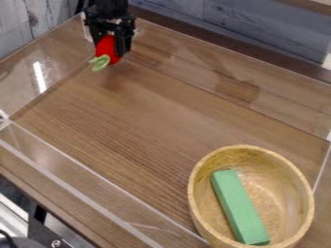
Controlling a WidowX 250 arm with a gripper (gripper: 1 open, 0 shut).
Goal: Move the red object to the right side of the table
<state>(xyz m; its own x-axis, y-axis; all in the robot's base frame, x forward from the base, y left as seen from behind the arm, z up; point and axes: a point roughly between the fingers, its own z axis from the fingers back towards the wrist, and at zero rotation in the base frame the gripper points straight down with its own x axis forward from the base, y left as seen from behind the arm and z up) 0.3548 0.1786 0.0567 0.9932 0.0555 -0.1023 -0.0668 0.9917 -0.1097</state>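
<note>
The red object (105, 53), a small red toy fruit with a light-green leafy end hanging at its lower left, is at the table's far left, raised a little off the wood. My gripper (110, 46) points straight down over it, and its black fingers (97, 41) are shut on the fruit's sides. The brown wood-grain table (155, 116) stretches away to the right of them.
A round wooden bowl (196, 182) stands at the near right corner with a green rectangular block (238, 206) lying inside it. Low clear acrylic walls (65, 160) edge the table on every side.
</note>
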